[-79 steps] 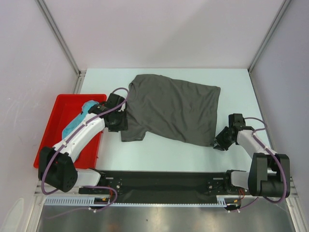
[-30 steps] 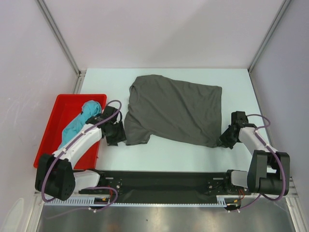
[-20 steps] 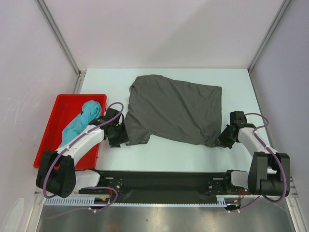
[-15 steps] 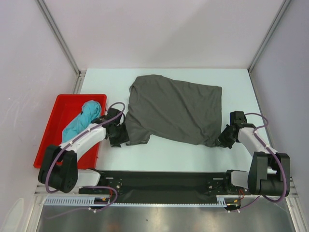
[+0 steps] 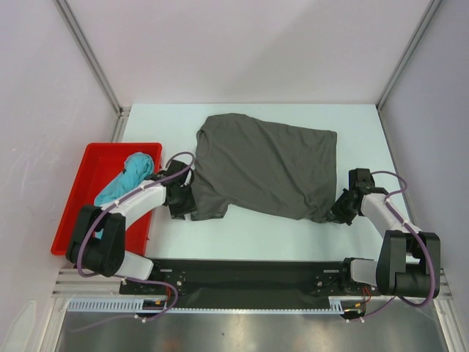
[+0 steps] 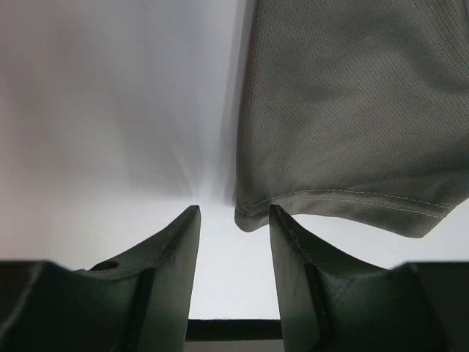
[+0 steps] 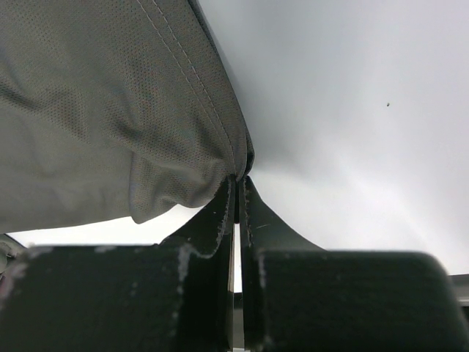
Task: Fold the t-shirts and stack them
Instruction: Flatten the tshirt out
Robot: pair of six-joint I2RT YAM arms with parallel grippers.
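While the right end effector stayed clamped on the lower right corner of the grey t-shirt, the left end effector advanced rightward toward the sleeve at the lower left of the garment. About a second before, a strip of bare surface separated it from the sleeve. At this moment, in the overhead view, it stood against the sleeve edge.

The left wrist view showed its jaws parted by a narrow gap, with the stitched hem corner at the mouth of that gap. Whether the hem corner touched the finger on the right of the frame or stopped just short of it could not be determined. No cloth was gripped on that side. The right wrist view showed the jaws pressed together, with a fold of cloth pinched at their tips.

The grey t-shirt lay spread, somewhat rumpled, across the centre of the surface and had not shifted during the last second. The teal t-shirt remained bunched in the red tray at the left of the frame.

Assessment: the task was at an early stage. One corner was secured, the second grasp was in preparation, and no fold had been made. The next move probably required a short further advance, so that the hem entered the gap before closure. Closing too early would likely miss the cloth.
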